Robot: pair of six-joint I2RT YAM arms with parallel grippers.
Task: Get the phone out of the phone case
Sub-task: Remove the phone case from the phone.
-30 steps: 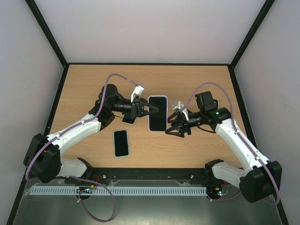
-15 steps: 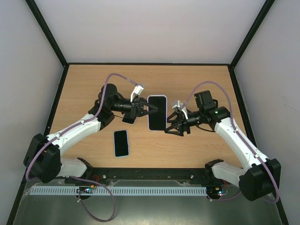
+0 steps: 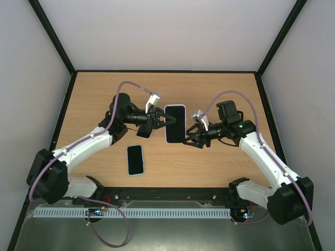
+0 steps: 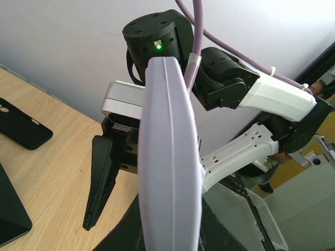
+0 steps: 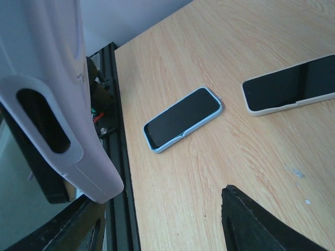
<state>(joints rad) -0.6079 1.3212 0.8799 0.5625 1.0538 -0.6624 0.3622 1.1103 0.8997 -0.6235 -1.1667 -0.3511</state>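
Top external view showed the left gripper (image 3: 166, 121) clamping the phone case (image 3: 176, 107), phone (image 3: 175, 125) inside, raised midway between the side edges of the desk (image 3: 220, 89); the right gripper (image 3: 187, 138) stood wide beside it. A hard push there could probably wrench the case loose and drop it

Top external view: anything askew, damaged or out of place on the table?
Nothing stands out. Left gripper holds the lavender-cased phone, right gripper open beside it; a second cased phone lies flat on the table.
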